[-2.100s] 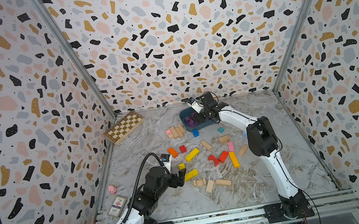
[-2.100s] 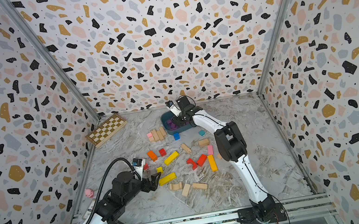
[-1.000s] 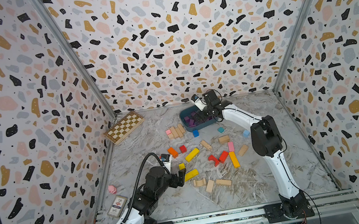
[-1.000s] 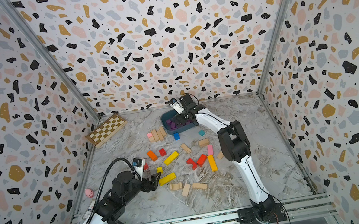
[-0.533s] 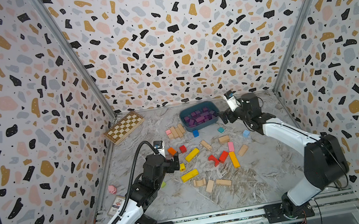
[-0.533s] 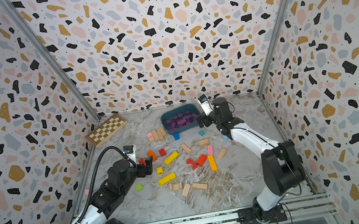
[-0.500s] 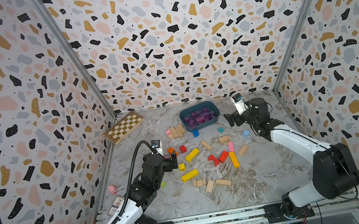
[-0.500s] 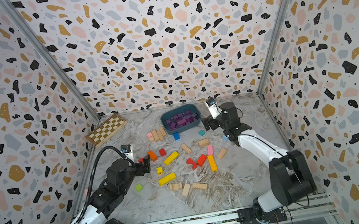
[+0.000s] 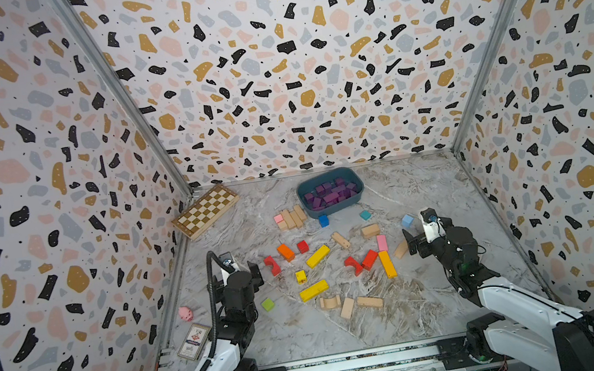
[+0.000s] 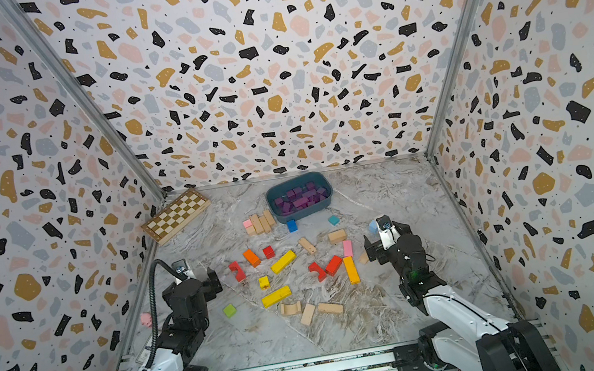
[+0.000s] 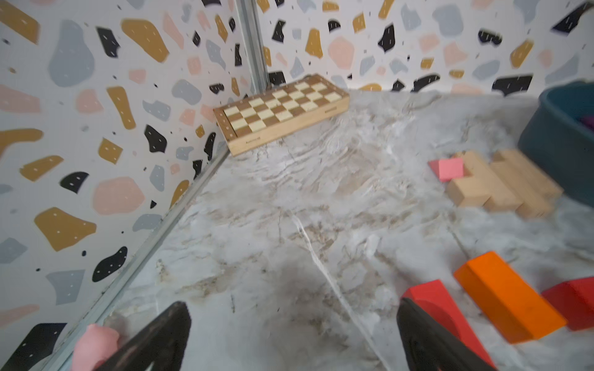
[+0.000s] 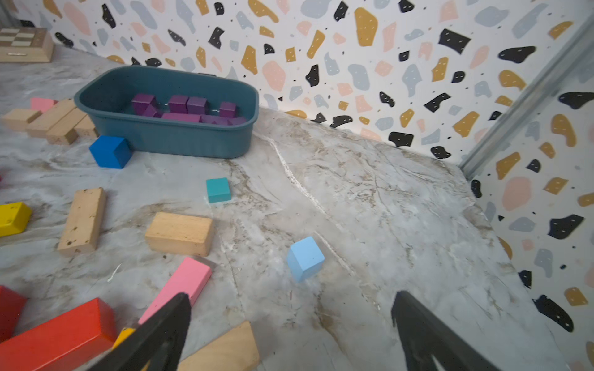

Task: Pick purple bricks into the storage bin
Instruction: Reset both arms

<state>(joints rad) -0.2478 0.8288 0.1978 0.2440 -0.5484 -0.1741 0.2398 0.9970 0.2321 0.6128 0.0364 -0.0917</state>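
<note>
**Sorting looks finished: no purple brick outside the bin.**

The purple bricks (image 9: 331,195) lie heaped in the storage bin (image 9: 335,209), which sits by the far edge of the tabletop (image 9: 408,185), about midway along it. The left pincer (image 11: 292,306) hangs over the front-left corner area and the right pincer (image 12: 291,298) hangs near the right edge. Both are spread wide and empty. The loose blocks (image 9: 316,256) mid-tabletop are red, orange, yellow, pink, green, teal, blue or bare wood, so I judge that only a last check for strays is called for.
</note>
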